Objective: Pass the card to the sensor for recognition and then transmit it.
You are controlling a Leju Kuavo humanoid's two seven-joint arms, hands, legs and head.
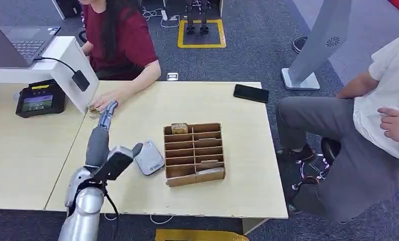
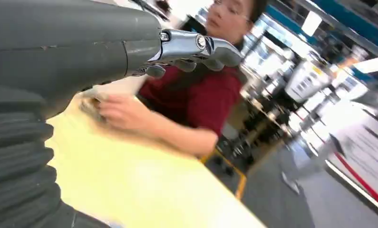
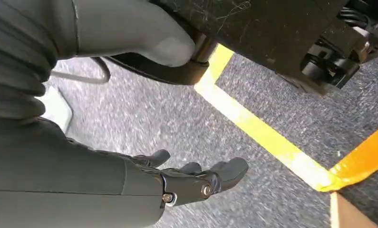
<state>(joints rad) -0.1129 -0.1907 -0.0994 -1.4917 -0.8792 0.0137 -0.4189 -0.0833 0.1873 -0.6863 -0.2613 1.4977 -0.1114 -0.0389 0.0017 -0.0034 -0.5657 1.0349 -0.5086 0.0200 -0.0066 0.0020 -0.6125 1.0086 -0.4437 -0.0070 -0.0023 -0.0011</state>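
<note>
A black phone (image 1: 251, 93) lies near the far right corner of the pale wooden table (image 1: 237, 175). A laptop (image 1: 16, 42) sits on a white stand at the far left. A person in a dark red top (image 1: 119, 40) sits across the table, another in grey trousers (image 1: 333, 130) at the right. Grey carpet carries yellow floor tape (image 3: 263, 133).

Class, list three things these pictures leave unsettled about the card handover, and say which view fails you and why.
1. Head view: whether the left hand holds a card; its fingertips meet the person's hand and are too small to read.
2. Left wrist view: what lies under the person's hand; motion blur.
3. Head view: the slotted box's contents; too small.
</note>
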